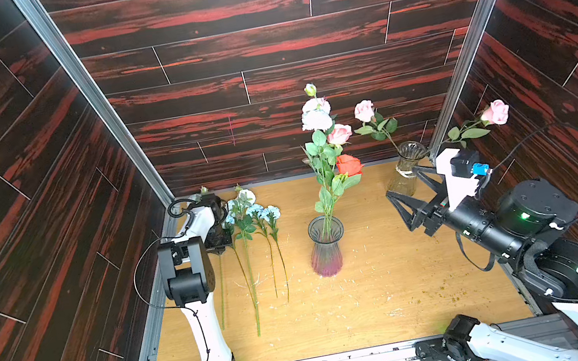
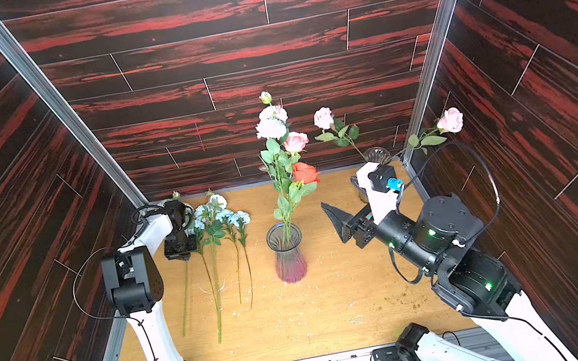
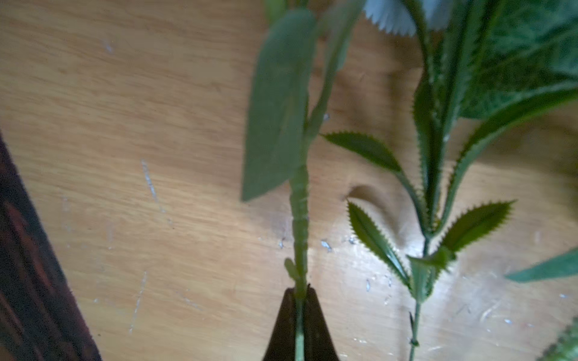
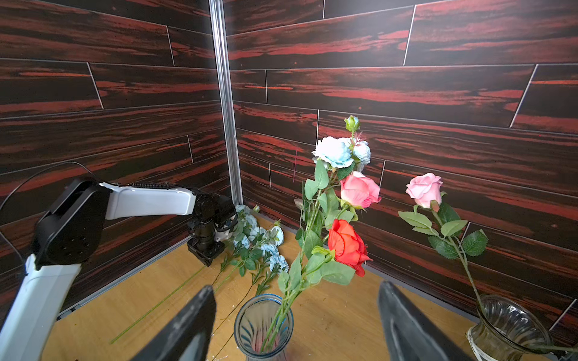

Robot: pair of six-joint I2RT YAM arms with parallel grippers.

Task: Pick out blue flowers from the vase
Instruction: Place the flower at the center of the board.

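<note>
Left wrist view: left pincer (image 3: 301, 292) clamped on a stalk (image 3: 299, 218) beside the blue flowers (image 1: 257, 213) lying on the table (image 1: 379, 294), nine o'clock of the vase (image 1: 327, 247); right pincer (image 4: 295, 289) wide. Withdrawing unopened could drag it through neighbouring leaves (image 3: 375, 225).

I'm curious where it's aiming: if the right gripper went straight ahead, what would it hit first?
Probably the tinted glass vase, or the stems rising from it. In the right wrist view they sit centred ahead of the open right gripper. Exact height is hard to judge.
</note>
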